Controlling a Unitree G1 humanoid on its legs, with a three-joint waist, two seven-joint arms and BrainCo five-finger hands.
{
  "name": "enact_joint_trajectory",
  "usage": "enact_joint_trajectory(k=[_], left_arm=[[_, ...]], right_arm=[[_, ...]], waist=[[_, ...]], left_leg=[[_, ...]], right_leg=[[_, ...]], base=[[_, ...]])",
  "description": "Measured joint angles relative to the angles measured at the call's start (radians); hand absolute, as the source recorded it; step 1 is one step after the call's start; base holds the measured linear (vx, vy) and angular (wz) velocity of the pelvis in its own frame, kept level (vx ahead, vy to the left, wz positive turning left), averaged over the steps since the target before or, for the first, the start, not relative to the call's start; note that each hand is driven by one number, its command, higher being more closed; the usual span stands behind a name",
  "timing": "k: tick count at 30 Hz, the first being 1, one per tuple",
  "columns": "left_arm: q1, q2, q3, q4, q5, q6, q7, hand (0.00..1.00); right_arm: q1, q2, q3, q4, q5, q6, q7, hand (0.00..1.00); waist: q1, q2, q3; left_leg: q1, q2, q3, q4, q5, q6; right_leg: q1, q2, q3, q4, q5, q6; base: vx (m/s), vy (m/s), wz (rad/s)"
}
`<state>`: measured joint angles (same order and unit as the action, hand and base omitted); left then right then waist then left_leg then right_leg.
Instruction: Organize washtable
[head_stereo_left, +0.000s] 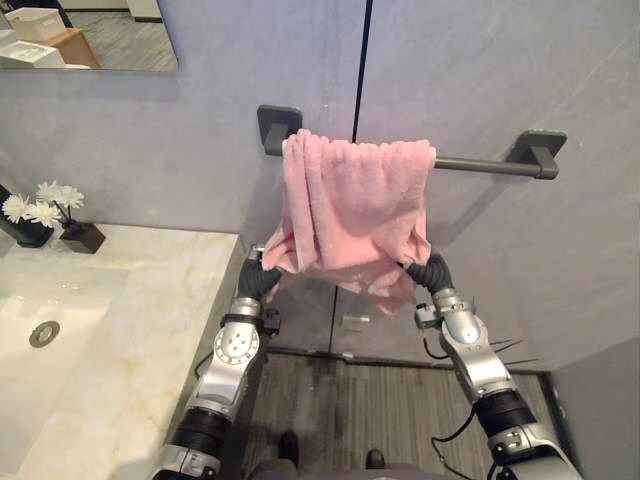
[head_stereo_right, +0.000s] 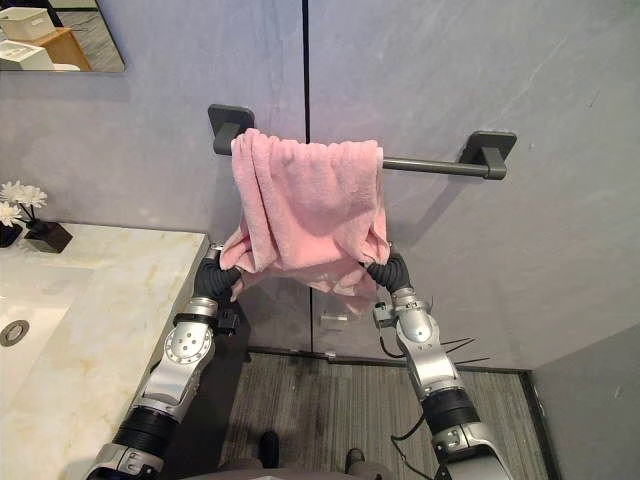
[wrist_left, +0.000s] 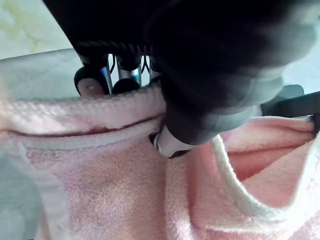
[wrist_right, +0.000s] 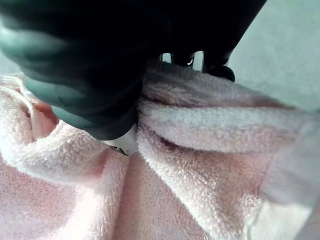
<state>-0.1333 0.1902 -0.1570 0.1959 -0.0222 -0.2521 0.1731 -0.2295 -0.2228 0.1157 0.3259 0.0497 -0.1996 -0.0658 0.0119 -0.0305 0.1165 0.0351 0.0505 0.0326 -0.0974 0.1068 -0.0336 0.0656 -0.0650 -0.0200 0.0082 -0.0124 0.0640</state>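
Observation:
A pink towel (head_stereo_left: 355, 205) hangs bunched over the left half of a dark towel bar (head_stereo_left: 485, 165) on the grey wall. My left hand (head_stereo_left: 258, 280) is at the towel's lower left corner and my right hand (head_stereo_left: 430, 270) at its lower right corner. In the left wrist view the thumb (wrist_left: 172, 142) presses on the towel's front while the fingers (wrist_left: 92, 82) sit behind its hem (wrist_left: 100, 135). In the right wrist view the thumb (wrist_right: 125, 142) and fingers (wrist_right: 220, 71) pinch a fold of towel (wrist_right: 210, 145) the same way.
A pale marble counter (head_stereo_left: 150, 330) with a sunken sink (head_stereo_left: 45, 335) lies at the left, close beside my left arm. White flowers in a dark pot (head_stereo_left: 75, 225) stand at its back by the mirror (head_stereo_left: 90, 35). Grey plank floor (head_stereo_left: 360, 410) lies below the towel.

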Motion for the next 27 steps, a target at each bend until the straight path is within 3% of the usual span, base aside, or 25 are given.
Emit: enact_joint_trajectory(k=[18,27], left_arm=[[0.043,-0.070,0.000,0.089,-0.125,0.009,-0.053,1.00],[0.043,-0.101,0.000,0.089,-0.143,0.009,-0.066,1.00]], right_arm=[[0.018,0.087,-0.069,0.083,0.059,0.008,0.000,1.00],[0.018,0.127,-0.125,0.083,0.067,0.007,-0.009,1.00]], waist=[[-0.033,0.004,0.002],[-0.053,0.029,0.004]], left_leg=[[0.004,-0.009,0.012,-0.005,-0.004,-0.003],[0.005,-0.014,0.011,-0.006,-0.008,-0.002]], right_leg=[[0.002,-0.001,0.008,-0.018,0.004,0.005],[0.013,-0.006,0.002,-0.031,0.005,0.006]], base=[[-0.01,0.000,-0.01],[0.00,0.000,0.00]])
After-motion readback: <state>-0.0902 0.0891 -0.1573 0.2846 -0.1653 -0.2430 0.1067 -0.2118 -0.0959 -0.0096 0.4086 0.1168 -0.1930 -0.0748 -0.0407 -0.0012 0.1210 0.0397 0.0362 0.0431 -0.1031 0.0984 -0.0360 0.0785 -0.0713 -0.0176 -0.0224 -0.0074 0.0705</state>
